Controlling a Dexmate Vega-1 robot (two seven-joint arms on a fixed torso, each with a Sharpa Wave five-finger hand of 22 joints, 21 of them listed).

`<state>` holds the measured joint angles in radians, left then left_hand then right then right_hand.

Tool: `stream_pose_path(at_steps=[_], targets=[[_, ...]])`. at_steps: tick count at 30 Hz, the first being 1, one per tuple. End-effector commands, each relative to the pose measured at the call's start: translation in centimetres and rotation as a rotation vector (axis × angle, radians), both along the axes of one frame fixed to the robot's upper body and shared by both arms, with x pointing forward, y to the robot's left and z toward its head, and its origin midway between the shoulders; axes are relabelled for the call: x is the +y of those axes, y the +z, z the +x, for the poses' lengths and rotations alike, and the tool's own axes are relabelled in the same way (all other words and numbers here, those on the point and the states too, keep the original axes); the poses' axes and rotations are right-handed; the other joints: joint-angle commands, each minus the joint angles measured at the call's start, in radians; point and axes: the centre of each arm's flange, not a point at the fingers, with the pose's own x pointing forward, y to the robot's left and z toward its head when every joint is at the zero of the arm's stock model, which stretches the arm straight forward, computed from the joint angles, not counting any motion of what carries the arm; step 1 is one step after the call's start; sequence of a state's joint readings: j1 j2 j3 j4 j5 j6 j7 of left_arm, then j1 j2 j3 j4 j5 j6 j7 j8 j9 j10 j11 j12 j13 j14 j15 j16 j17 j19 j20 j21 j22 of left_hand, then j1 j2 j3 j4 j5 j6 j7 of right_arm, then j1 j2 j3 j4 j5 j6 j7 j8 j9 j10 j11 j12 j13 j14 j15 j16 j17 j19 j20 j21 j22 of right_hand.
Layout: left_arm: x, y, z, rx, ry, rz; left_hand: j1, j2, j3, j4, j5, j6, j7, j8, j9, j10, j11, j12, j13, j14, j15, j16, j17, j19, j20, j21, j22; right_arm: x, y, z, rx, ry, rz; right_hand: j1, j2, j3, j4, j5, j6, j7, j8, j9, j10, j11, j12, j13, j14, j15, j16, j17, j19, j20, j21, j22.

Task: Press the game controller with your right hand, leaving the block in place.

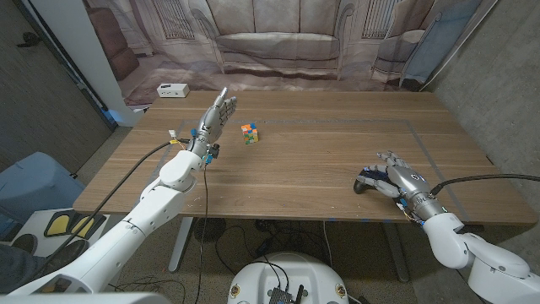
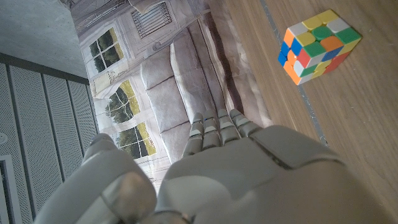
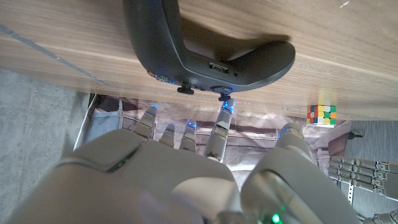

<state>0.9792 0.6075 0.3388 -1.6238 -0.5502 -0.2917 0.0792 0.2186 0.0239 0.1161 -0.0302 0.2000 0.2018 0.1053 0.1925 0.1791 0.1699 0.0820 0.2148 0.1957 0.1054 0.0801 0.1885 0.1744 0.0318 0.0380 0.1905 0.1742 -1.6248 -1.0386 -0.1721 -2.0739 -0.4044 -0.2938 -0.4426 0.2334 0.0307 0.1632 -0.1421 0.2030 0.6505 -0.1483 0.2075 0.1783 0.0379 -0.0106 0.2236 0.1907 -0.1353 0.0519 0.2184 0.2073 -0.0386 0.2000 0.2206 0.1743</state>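
The right robot hand (image 1: pixel 403 180) hovers over the dark game controller (image 1: pixel 368 180) at the near right of the table (image 1: pixel 321 160), fingers spread and holding nothing; one fingertip (image 3: pixel 225 108) reaches a small stick on the controller. The colourful cube block (image 1: pixel 249 133) sits left of centre toward the far side. Just left of it, the left robot hand (image 1: pixel 218 114) is raised, fingers straight and together, empty.
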Motion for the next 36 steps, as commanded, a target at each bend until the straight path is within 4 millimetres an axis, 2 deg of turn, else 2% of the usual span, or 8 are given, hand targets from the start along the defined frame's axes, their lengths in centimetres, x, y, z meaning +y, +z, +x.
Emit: stream_pose_path(at_steps=[1, 19, 36], targets=[[-0.2, -0.1, -0.2, 0.001, 0.002, 0.001, 0.006, 0.012, 0.002, -0.007, -0.002, 0.009, -0.002, -0.001, 0.002, 0.005, 0.001, -0.002, 0.001, 0.0, -0.002, -0.001, 0.006, -0.005, 0.006, 0.004, 0.004, -0.3, -0.7, 0.0, 0.012, 0.003, 0.019, 0.006, -0.009, 0.004, 0.0, 0.003, 0.017, 0.007, 0.006, 0.007, 0.007, 0.003, 0.008, 0.003, 0.003, 0.001, 0.005, 0.002, 0.005, 0.003, 0.005, 0.004], [-0.1, -0.3, -0.3, 0.004, 0.004, 0.002, 0.005, 0.013, 0.001, -0.009, -0.002, 0.009, -0.001, -0.002, 0.002, 0.005, 0.001, -0.002, 0.001, -0.002, -0.002, -0.001, 0.006, -0.007, 0.007, 0.004, 0.004, -0.8, -1.3, 0.3, 0.038, -0.01, 0.031, 0.006, -0.013, 0.003, 0.0, 0.004, 0.023, 0.015, 0.002, 0.006, 0.01, 0.003, 0.006, 0.003, 0.004, 0.002, 0.003, 0.003, 0.011, -0.004, 0.003, 0.004], [-0.5, 0.1, 0.2, 0.003, -0.002, 0.005, 0.005, 0.013, 0.0, -0.011, -0.002, 0.01, -0.001, -0.001, 0.002, 0.006, 0.0, -0.002, 0.001, -0.001, -0.002, -0.001, 0.006, -0.008, 0.007, 0.004, 0.004, -1.0, 0.1, 0.1, -0.001, -0.011, 0.017, 0.006, -0.015, 0.003, 0.0, 0.005, 0.02, 0.017, -0.003, 0.006, 0.014, 0.006, 0.006, 0.003, 0.011, 0.003, 0.003, 0.003, 0.011, -0.003, -0.001, 0.004]])
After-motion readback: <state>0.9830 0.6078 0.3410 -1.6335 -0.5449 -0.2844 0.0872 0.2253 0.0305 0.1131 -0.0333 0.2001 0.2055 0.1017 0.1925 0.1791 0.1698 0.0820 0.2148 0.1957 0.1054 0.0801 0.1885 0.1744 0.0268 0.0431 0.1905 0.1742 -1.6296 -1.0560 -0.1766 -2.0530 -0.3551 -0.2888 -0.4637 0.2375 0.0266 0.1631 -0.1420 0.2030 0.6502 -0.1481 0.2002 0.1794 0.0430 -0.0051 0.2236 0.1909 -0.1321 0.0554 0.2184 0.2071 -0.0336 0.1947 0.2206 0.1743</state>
